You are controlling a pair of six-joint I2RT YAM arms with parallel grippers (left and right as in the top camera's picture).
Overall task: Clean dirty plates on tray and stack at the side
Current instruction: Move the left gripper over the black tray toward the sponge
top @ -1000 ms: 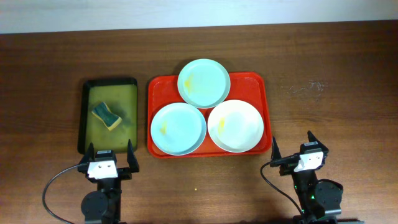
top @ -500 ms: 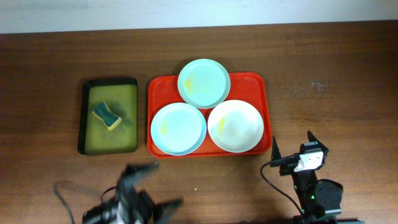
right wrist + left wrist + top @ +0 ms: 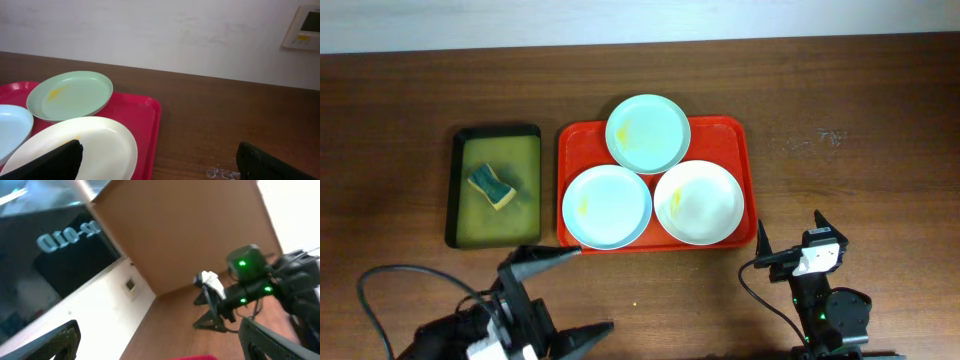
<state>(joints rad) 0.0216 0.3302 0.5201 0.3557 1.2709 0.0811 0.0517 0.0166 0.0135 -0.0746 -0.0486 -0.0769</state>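
The red tray (image 3: 723, 127) lies mid-table and holds three plates. The mint green plate (image 3: 648, 133) is at the back, the pale blue plate (image 3: 607, 206) at front left, the white plate (image 3: 697, 203) at front right. All three show yellowish smears. My left gripper (image 3: 565, 297) is open and empty, turned sideways just in front of the tray's front left corner. My right gripper (image 3: 790, 232) is open and empty, beside the tray's front right corner. The right wrist view shows the mint green plate (image 3: 70, 95), white plate (image 3: 95, 145), pale blue plate (image 3: 10, 130) and tray (image 3: 147, 112).
A black tray (image 3: 451, 190) with a greenish inside stands left of the red tray and holds a blue and yellow sponge (image 3: 491, 187). The tilted left wrist view shows the right arm (image 3: 240, 290), the wall and a sliver of the red tray (image 3: 195, 357).
My left arm has swung from facing the black tray to lying turned to the right near the red tray's front left corner. The right arm and the plates have not moved.
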